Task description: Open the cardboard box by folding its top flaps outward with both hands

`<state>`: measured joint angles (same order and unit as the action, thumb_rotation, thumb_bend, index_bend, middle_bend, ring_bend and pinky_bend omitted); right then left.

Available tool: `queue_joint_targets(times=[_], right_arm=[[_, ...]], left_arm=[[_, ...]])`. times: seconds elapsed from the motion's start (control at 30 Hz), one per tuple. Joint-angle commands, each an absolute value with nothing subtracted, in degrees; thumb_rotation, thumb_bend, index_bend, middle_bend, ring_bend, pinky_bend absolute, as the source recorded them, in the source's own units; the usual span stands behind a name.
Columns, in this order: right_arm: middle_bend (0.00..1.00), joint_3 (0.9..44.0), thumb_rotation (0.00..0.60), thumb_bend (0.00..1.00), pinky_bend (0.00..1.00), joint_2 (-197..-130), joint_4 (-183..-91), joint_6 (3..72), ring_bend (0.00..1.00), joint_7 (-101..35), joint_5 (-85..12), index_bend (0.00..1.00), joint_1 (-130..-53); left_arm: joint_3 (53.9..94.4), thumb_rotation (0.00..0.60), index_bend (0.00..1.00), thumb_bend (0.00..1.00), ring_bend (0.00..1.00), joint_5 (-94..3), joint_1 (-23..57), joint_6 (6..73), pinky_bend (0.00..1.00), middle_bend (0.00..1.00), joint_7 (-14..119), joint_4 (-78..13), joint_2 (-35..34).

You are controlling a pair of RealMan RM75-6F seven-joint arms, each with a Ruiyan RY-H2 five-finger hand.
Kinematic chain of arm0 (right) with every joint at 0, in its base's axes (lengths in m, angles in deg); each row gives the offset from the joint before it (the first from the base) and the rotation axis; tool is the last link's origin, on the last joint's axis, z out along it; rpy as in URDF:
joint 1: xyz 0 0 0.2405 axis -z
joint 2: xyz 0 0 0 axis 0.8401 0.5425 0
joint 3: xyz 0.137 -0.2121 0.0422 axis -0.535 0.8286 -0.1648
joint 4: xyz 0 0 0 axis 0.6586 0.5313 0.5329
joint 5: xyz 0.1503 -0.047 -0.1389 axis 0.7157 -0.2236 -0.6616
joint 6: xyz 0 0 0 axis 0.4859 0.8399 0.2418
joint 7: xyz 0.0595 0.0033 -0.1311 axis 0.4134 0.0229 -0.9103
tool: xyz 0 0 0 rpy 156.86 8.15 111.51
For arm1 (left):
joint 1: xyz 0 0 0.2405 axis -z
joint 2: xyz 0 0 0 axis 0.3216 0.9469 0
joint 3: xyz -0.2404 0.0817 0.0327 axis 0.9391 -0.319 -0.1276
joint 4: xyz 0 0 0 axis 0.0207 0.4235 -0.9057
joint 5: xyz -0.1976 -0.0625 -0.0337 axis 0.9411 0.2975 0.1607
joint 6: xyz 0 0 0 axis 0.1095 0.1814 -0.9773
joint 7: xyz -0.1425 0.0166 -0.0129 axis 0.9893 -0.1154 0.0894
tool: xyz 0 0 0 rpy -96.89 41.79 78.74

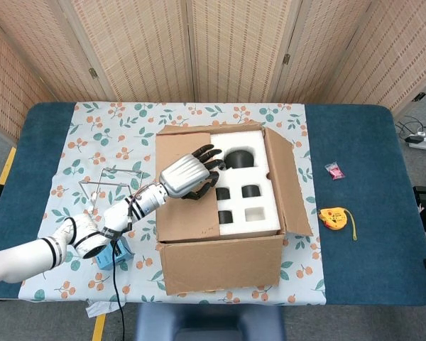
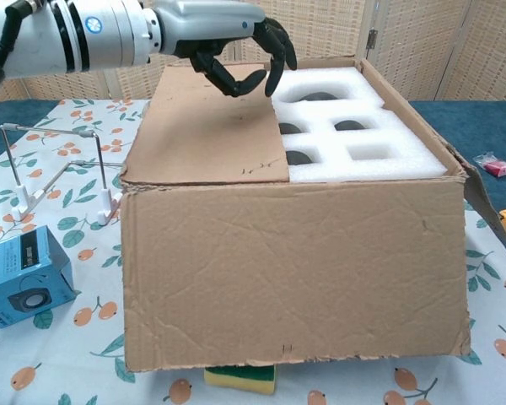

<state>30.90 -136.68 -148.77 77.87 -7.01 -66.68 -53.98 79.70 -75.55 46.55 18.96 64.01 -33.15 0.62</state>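
Left hand open, fingers spread above closed left flap edge; chest view alone shows sponge under cardboard box. Right hand barely seen.

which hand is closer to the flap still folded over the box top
Left. The left hand hovers over the closed flap at its inner edge, fingers curled and spread, beside the white foam insert. The right hand is all but a fingertip out of view, off past the table's right side.
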Motion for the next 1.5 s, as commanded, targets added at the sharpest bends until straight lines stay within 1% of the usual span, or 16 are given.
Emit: queue_joint_targets(times=[0.03, 0.13, 0.27, 0.37, 0.5, 0.67, 0.77, 1.0, 1.5], right_arm=[[0.00, 31.13, 0.064, 0.37, 0.00, -136.23, -148.60, 77.95, 0.00, -5.62, -67.04, 0.06, -53.49], [0.00, 31.08, 0.067, 0.37, 0.00, -136.08, -148.34, 77.85, 0.00, -5.11, -66.93, 0.06, -53.27], [0.00, 31.36, 0.067, 0.37, 0.00, -135.70, -147.95, 77.02, 0.00, -3.56, -66.99, 0.06, -53.14], [0.00, 31.52, 0.066, 0.37, 0.00, -135.45, -147.63, 77.27, 0.00, -2.78, -67.25, 0.06, -52.75], [0.00, 31.70, 0.065, 0.37, 0.00, -135.26, -147.12, 77.69, 0.00, -1.80, -67.57, 0.06, -52.20], [0.00, 31.82, 0.066, 0.37, 0.00, -134.97, -146.59, 76.79, 0.00, -0.84, -67.60, 0.06, -52.31], [0.00, 31.75, 0.068, 0.37, 0.00, -135.00, -146.42, 76.11, 0.00, -0.59, -67.52, 0.06, -52.55], [0.00, 31.59, 0.067, 0.37, 0.00, -135.04, -146.79, 75.65, 0.00, -1.01, -67.82, 0.06, -52.76], [0.00, 31.35, 0.067, 0.37, 0.00, -134.95, -146.71, 74.56, 0.00, -0.51, -67.68, 0.06, -53.11]], left_arm=[[79.61, 0.485, 0.52, 0.72, 0.03, -75.46, 47.77, 19.91, 0.00, 0.23, 64.27, -31.31, -1.15], [79.44, 0.467, 0.53, 0.72, 0.03, -75.43, 48.44, 20.45, 0.00, 0.23, 63.90, -29.91, -2.19], [79.34, 0.414, 0.54, 0.73, 0.03, -74.36, 49.42, 20.28, 0.00, 0.23, 63.34, -27.97, -4.02], [79.22, 0.395, 0.55, 0.74, 0.04, -73.37, 50.50, 19.14, 0.00, 0.23, 63.09, -26.07, -5.71], [78.50, 0.394, 0.57, 0.74, 0.04, -72.96, 51.34, 18.62, 0.00, 0.23, 62.76, -23.36, -7.23], [77.59, 0.396, 0.60, 0.74, 0.04, -72.18, 51.19, 18.37, 0.00, 0.24, 63.30, -21.51, -7.50], [77.12, 0.392, 0.63, 0.74, 0.04, -71.63, 51.10, 18.09, 0.00, 0.24, 62.82, -21.10, -7.55], [75.67, 0.394, 0.64, 0.74, 0.04, -71.70, 51.36, 17.60, 0.00, 0.24, 60.58, -21.51, -7.57], [76.63, 0.393, 0.64, 0.75, 0.04, -69.12, 51.66, 17.98, 0.00, 0.25, 58.50, -23.67, -7.00]])
